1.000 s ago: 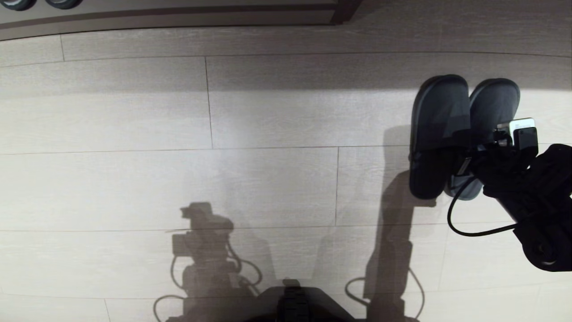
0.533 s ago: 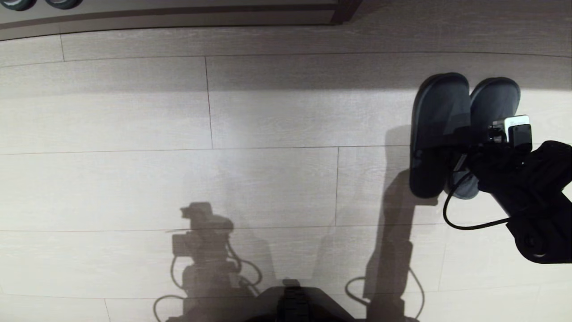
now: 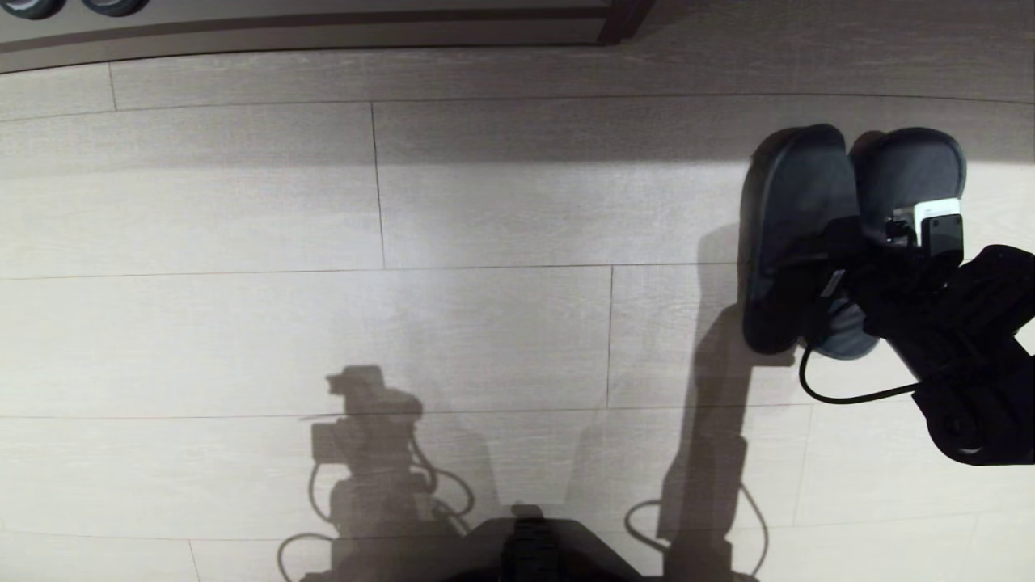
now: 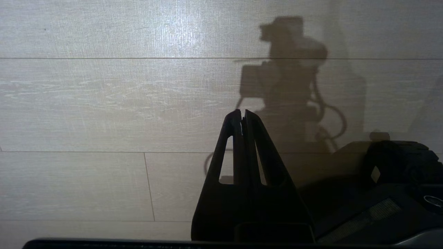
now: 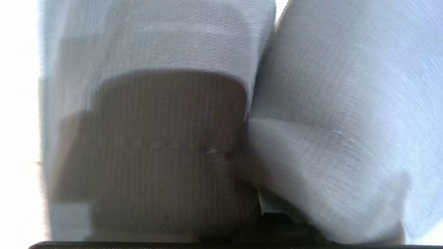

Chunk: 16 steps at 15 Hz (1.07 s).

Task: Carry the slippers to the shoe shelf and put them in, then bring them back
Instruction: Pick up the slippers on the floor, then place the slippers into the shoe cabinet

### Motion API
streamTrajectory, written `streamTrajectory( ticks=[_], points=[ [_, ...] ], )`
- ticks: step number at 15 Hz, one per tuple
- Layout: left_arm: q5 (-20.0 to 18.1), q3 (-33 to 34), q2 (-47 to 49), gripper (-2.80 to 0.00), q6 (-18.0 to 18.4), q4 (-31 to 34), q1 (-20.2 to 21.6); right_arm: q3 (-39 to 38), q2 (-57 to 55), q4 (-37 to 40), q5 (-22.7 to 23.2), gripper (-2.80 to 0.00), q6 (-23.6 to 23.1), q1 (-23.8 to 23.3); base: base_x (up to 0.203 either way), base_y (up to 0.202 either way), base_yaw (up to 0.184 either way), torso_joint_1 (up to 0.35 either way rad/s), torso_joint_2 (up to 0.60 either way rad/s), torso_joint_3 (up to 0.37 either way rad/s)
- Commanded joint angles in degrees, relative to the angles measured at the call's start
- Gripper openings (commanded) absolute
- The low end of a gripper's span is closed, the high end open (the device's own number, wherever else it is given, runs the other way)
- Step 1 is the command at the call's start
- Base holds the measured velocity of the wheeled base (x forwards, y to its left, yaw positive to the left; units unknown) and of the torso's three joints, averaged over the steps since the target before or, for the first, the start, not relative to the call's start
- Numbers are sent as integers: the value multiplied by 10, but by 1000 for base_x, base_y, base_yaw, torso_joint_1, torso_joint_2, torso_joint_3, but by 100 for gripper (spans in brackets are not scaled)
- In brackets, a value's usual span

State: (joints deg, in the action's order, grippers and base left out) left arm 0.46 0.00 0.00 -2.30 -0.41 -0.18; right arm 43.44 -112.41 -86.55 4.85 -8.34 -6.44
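A pale, whitewashed wood-plank floor (image 3: 485, 323) with thin dark seams carries everything here. On it, at the right of the head view, lies a pair of dark grey-blue fabric slide slippers (image 3: 800, 234) with finely ribbed bands and rounded toes, set side by side and touching along their inner edges, toes pointing toward the robot. Whether their soles rest flat on the planks cannot be told. A dark base strip (image 3: 323, 36) runs along the floor's far edge, with the rounded ends of a pair of shoes at its left end.

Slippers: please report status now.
Right gripper shut on slippers, pair on floor. Left gripper shut, idle. Nothing in the way.
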Motion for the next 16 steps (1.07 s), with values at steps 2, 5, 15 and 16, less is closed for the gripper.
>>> streamTrajectory(
  ticks=[2, 5, 15, 16],
  points=[
    [0, 0, -1, -280, -1, 1, 0, -2, 3, -5, 1, -280, 0, 0, 0, 0, 0, 0, 0, 0],
    [2, 0, -1, -280, -2, 1, 0, -10, 45, -1, 1, -280, 2, 0, 0, 0, 0, 0, 0, 0],
    [1, 0, -1, -280, 0, 0, 0, -152, 411, 225, 59, -280, 33, 1, 0, 0, 0, 0, 0, 0],
    [1, 0, -1, -280, 0, 0, 0, -169, 454, 261, 62, -280, 33, 1, 0, 0, 0, 0, 0, 0]
  ],
)
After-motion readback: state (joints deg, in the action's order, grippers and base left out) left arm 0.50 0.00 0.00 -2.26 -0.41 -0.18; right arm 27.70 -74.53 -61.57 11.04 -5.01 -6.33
